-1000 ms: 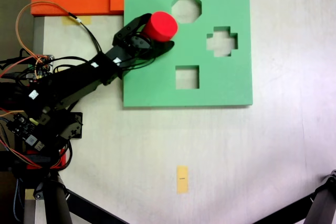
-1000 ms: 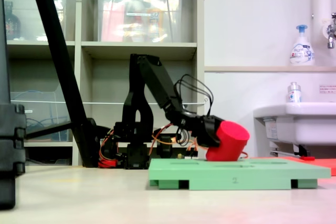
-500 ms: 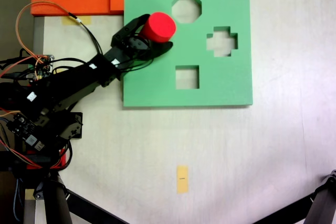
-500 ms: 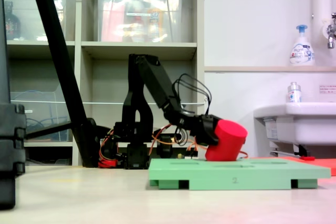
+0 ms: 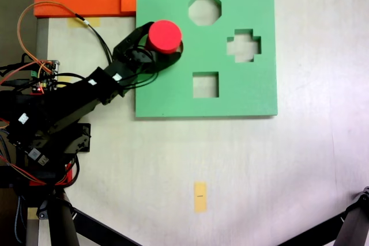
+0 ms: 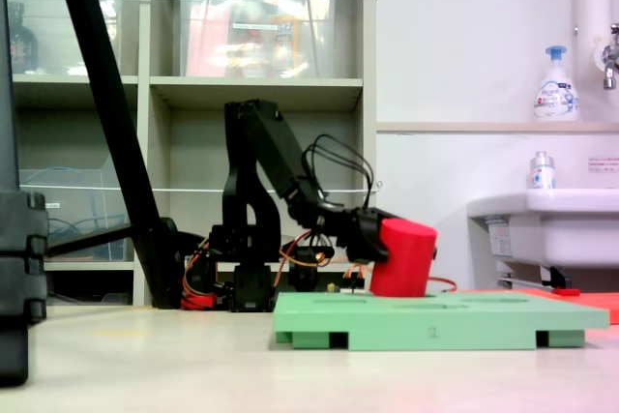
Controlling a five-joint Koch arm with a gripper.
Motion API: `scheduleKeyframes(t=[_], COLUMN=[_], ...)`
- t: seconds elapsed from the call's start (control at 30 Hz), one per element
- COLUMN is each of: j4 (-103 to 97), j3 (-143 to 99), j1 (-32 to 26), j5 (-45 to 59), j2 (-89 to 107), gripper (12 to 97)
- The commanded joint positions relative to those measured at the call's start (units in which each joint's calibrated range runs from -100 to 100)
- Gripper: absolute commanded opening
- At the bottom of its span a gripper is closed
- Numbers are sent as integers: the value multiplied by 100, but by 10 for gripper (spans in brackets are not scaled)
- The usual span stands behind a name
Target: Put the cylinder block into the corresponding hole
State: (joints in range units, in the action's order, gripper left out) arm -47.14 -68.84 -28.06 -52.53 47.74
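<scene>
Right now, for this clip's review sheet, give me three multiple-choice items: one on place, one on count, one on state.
1. Where is the cylinder block in the top-down fixed view?
A. over the green board's left part
B. on the yellow tape below the board
C. inside the square cut-out

2. How many cut-outs of the board lie uncovered in that view?
A. one
B. three
C. five

3. What is the tool doing?
A. hanging open, away from the block
B. shut on the block
C. resting on the orange sheet

Answers: 1 A, the red top sits left of the octagonal cut-out. 2 B, the octagon, the cross and the square show. 3 B, its black fingers wrap both sides of the block, also seen in the side fixed view.
</scene>
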Motion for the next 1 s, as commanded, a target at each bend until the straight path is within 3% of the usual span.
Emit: scheduleKeyframes(t=[0.0,0.47,0.97], j4=[-1155,-1781,-2003], j3=[104,-624,234], j1=[15,-20,-29], j5=[39,34,39], j2=[240,-487,-1422], gripper=[425,438,460])
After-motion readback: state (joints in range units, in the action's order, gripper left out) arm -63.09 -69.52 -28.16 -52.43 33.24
